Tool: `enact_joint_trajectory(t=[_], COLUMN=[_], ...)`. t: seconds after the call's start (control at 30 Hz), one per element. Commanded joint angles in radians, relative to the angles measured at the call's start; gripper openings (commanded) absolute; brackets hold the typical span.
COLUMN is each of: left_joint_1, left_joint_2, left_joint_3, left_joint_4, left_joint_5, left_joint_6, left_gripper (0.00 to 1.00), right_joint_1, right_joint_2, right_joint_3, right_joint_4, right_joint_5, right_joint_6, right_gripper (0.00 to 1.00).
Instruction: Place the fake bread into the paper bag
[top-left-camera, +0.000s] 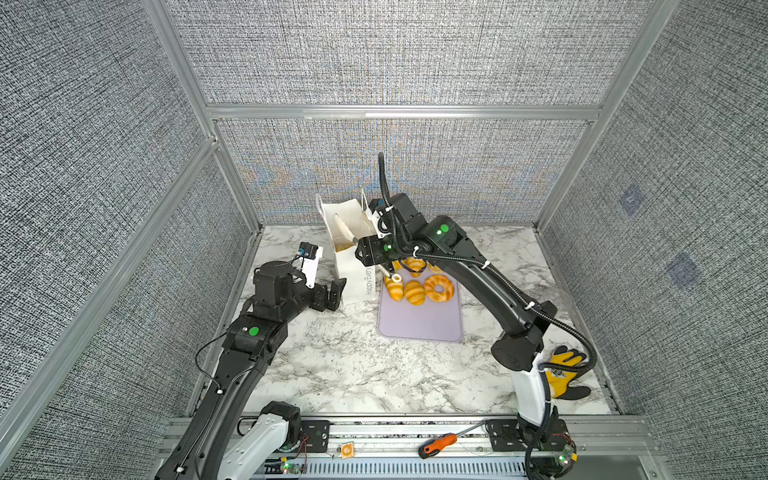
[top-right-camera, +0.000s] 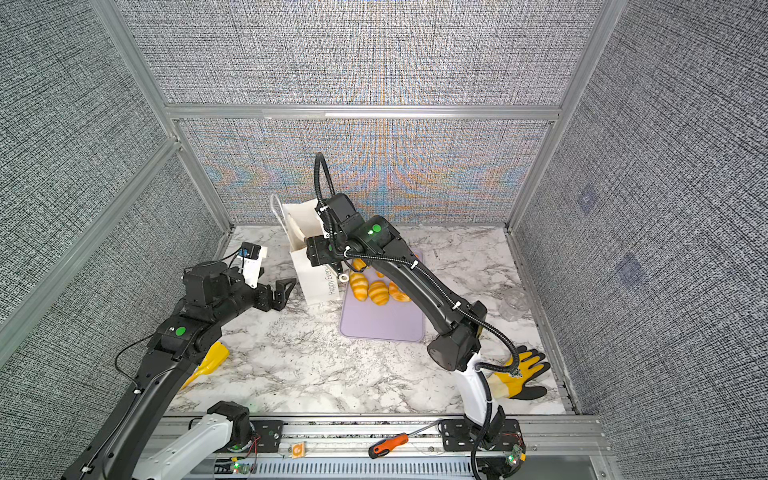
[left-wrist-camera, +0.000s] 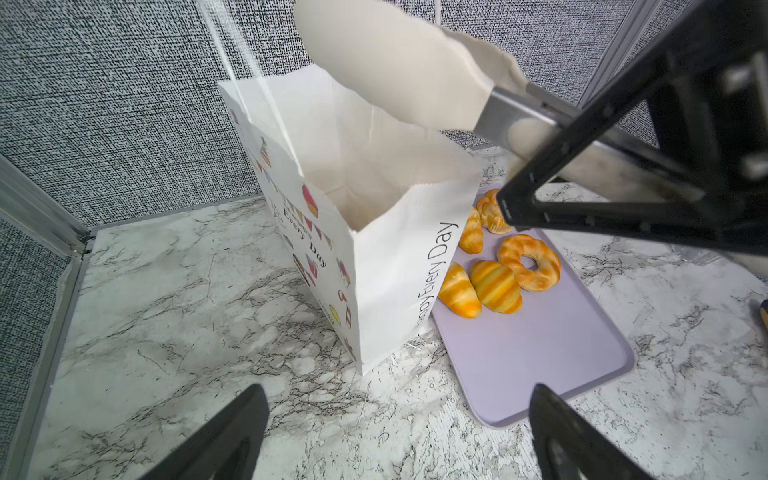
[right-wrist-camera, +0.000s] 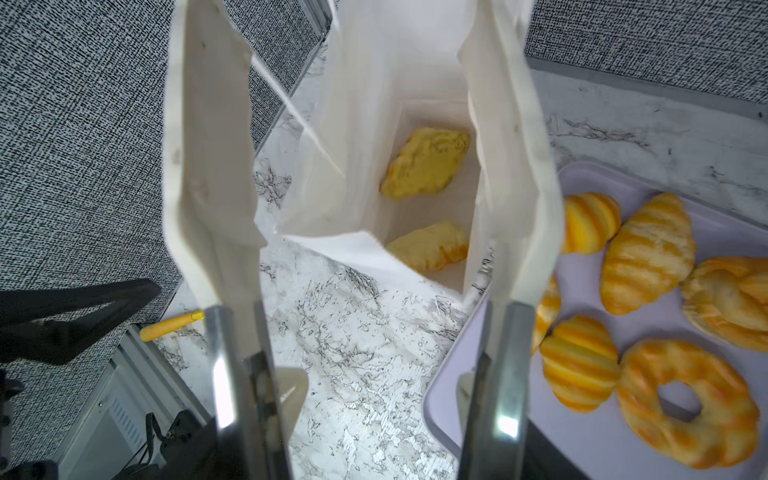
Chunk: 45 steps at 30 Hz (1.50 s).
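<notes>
The right gripper (top-left-camera: 365, 250) is clamped on a pair of white-tipped tongs (right-wrist-camera: 212, 174). The tongs' tips stand spread apart with nothing between them, just above the open mouth of the paper bag (left-wrist-camera: 390, 249). Two pieces of the fake bread (right-wrist-camera: 426, 164) lie on the bag's floor. Six more sit on the lilac tray (left-wrist-camera: 540, 353) right beside the bag's lettered side. The left gripper (left-wrist-camera: 397, 392), jaws wide and empty, hovers near the bag on the side away from the tray.
</notes>
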Motion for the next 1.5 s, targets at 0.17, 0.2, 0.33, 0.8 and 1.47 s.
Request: enact_joint_trajectory(t=[0.17,0.2,0.33,0.8,1.47], left_joint_1=[-0.002,-0.002,-0.004,-0.192,-0.381], left_joint_2=[-0.030,-0.039,-0.056,-0.025,0.106], left_joint_3=[0.007,0.006,0.004,-0.031,-0.093], left_joint_4=[-0.022,-0.023,-0.029,0.054,0.167], left_joint_5=[0.067,0.074,0.131,0.130,0.060], left_joint_6=[0.026,0.028,0.031,-0.023,-0.075], left_gripper=[0.99,0.99,0.99,0.99,0.99], right_joint_1=[0.046,0.048,0.055,-0.043,-0.396], right_joint_2=[-0.084,-0.108,-0.231,-0.573,-0.479], right_joint_3=[-0.024,-0.051,-0.217,-0.809,-1.033], right_joint_4=[-0.021,-0.024,0.002,-0.086,-0.116], right_joint_5=[0.043,0.054,0.081,0.321,0.138], right_joint_6=[-0.058,-0.059,-0.093,-0.175,-0.187], right_gripper=[0.73,0.73,0.73,0.73,0.65])
